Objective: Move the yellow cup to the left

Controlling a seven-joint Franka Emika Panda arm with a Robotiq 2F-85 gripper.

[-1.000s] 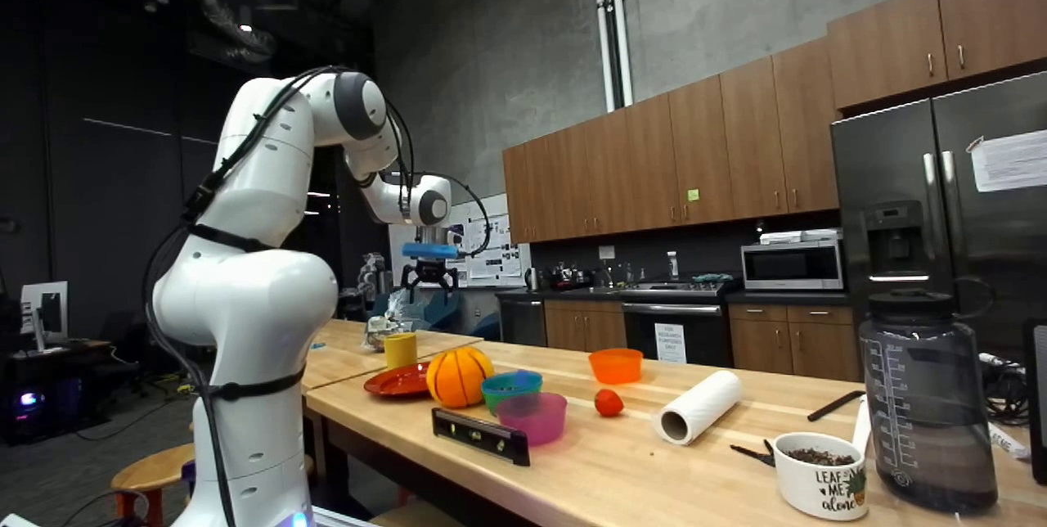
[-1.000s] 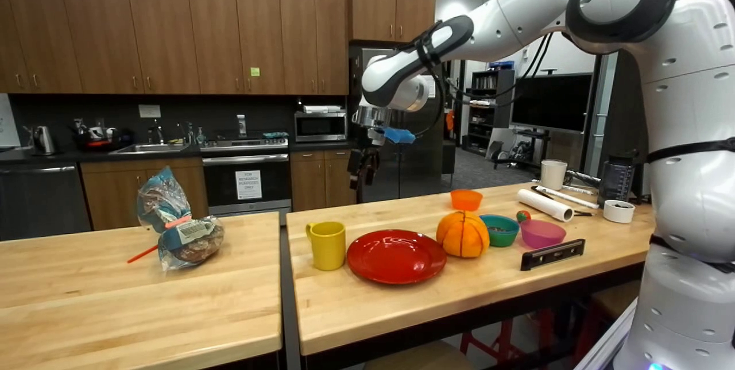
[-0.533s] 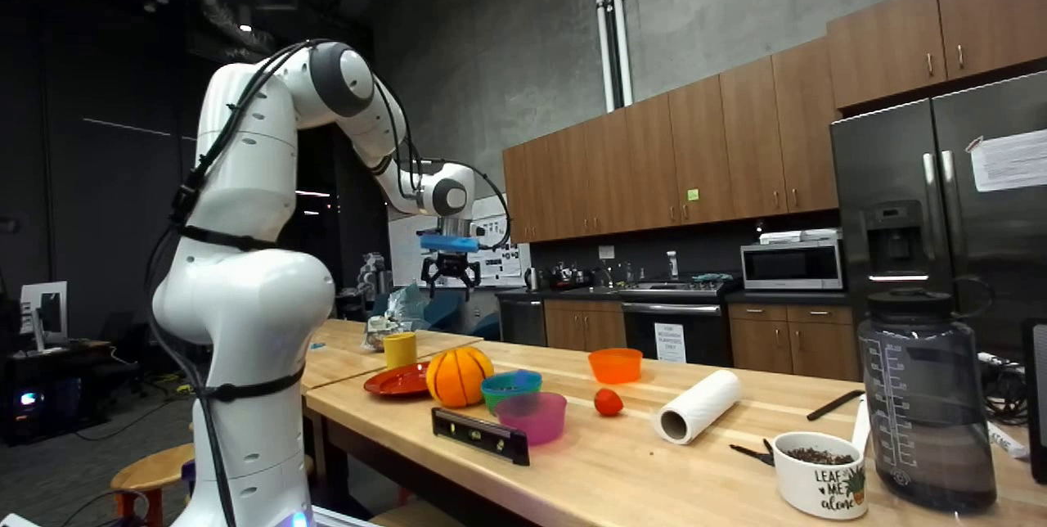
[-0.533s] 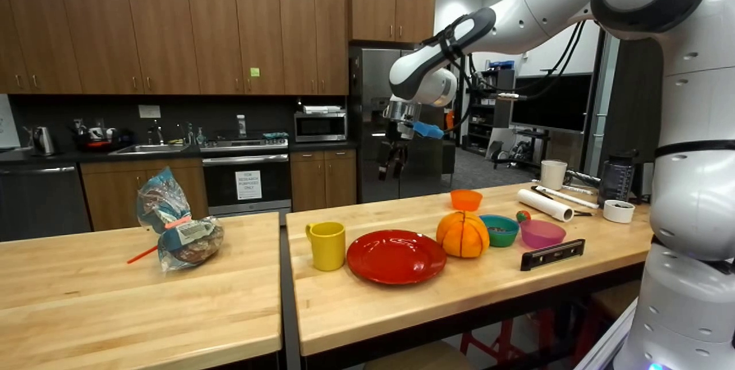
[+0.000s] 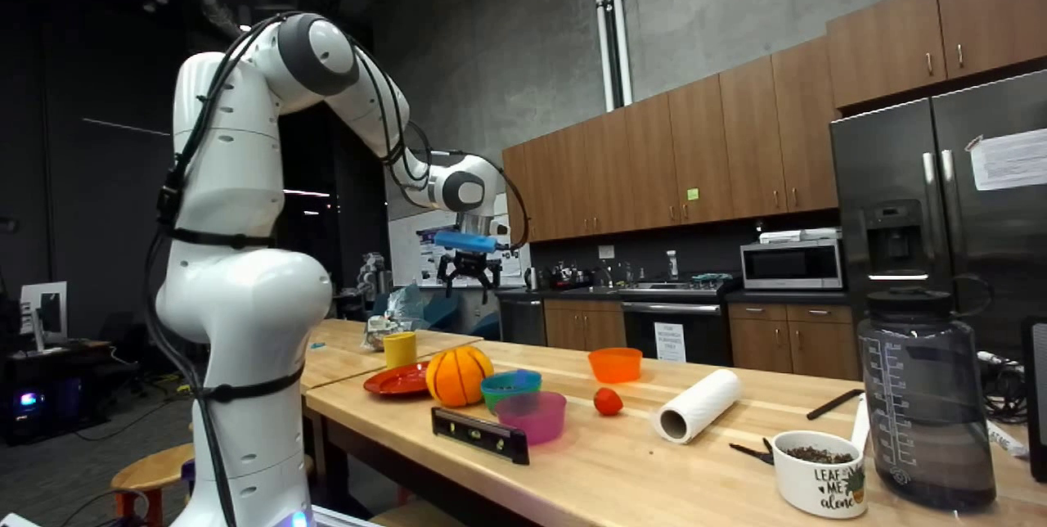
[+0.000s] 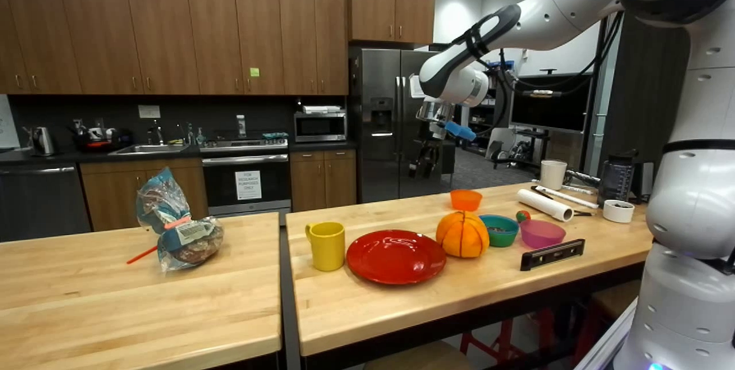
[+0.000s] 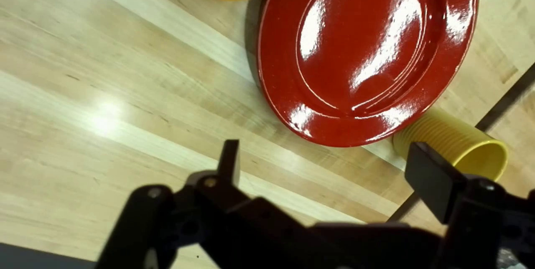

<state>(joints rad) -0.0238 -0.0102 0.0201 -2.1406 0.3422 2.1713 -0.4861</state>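
Note:
The yellow cup (image 6: 329, 248) stands upright on the wooden table, left of the red plate (image 6: 396, 258); a handle shows on its left side. It also shows in an exterior view (image 5: 401, 350) and at the right of the wrist view (image 7: 447, 135), partly hidden by a finger. My gripper is open and empty, raised well above the table, in both exterior views (image 5: 469, 288) (image 6: 421, 170). In the wrist view its fingers (image 7: 325, 152) are wide apart with bare wood between them. It touches nothing.
The orange ball-shaped thing (image 6: 463, 234) sits right of the plate. Beyond are a green bowl (image 6: 498, 230), a pink bowl (image 6: 542, 234), an orange bowl (image 6: 465, 200) and a black level (image 6: 553, 254). A gap (image 6: 289, 301) separates this table from another bearing a bagged loaf (image 6: 192, 241).
My arm and open gripper have moved to the right in both exterior views, away from above the cup and plate side. The cup and the other objects have stayed put.

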